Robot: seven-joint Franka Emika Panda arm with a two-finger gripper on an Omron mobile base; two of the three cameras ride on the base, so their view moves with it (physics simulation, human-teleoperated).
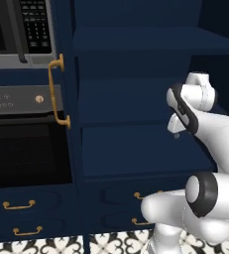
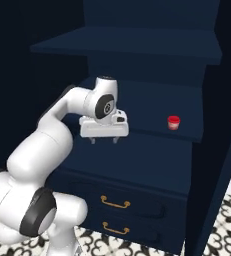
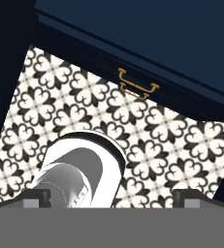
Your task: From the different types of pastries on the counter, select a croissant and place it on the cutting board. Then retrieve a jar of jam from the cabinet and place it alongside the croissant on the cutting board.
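Jam jar (image 2: 173, 122): sitting near the right edge of the open cabinet shelf (image 2: 187, 107). Claw (image 2: 103, 140): hovering released, pointing downward, well apart leftward. Advice: swing right, level the wrist, approach the jar squarely

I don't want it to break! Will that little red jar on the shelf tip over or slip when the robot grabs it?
The jar looks short and squat, so it probably won't tip easily. It seems small, so likely light. If glass, it may be slippery and breakable; the pictures can't settle that.
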